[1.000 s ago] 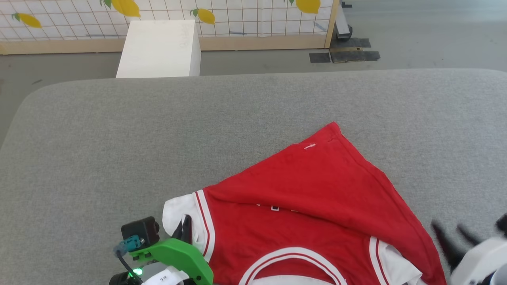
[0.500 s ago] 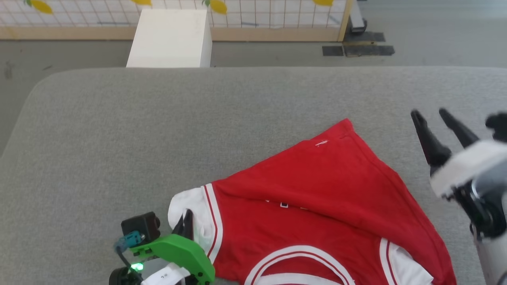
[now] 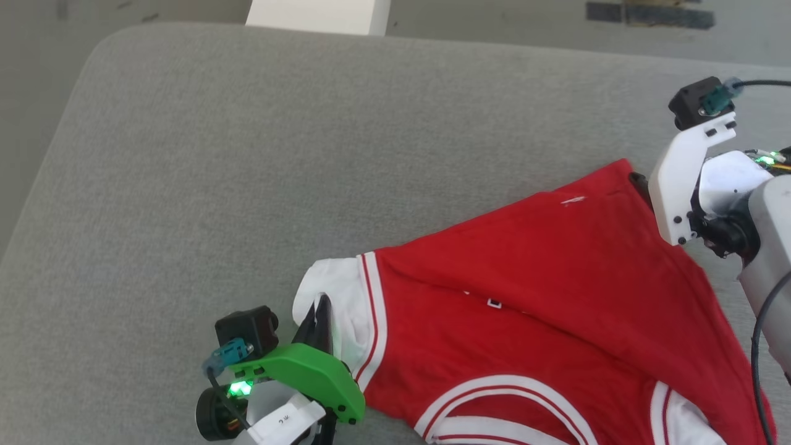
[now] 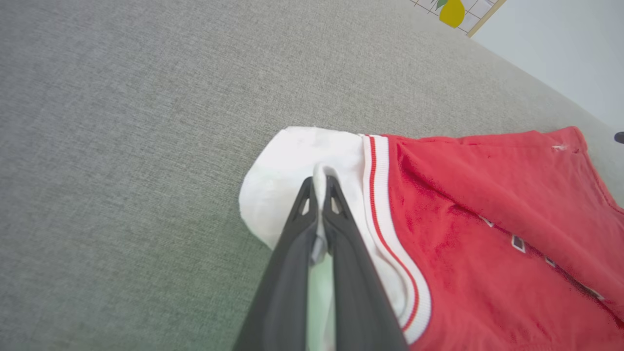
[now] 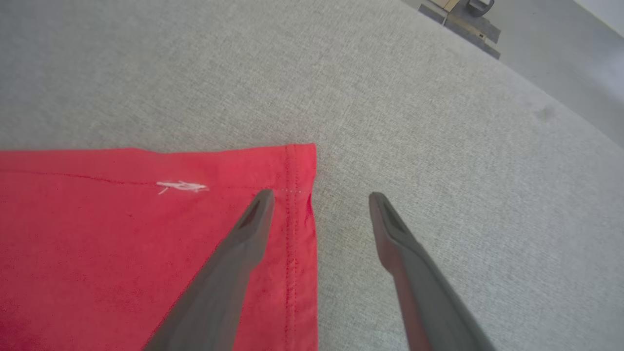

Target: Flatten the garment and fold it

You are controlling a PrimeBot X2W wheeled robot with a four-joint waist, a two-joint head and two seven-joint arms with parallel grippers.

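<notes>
At the far hem (image 5: 292,219) of the jersey (image 3: 544,290), the wide-spread right gripper (image 5: 320,194) is barely overlapping cloth, risking a miss; the left gripper (image 4: 321,181) is pinching the sleeve (image 4: 282,165).

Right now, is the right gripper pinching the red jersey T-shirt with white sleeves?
No, the right gripper stands wide open, one finger over the red T-shirt, one over grey fabric.

The right gripper (image 5: 320,196) has its two dark fingers (image 5: 219,278) spread wide, with nothing between them. One finger is over the red corner of the garment (image 5: 122,243), just inside the stitched hem, and the other is over the bare grey cushion (image 5: 438,146). The corner lies flat (a small white thread tuft (image 5: 181,186) sits near its top edge). Beyond the cushion is the floor (image 5: 560,48), with dark mats (image 5: 458,24).
</notes>
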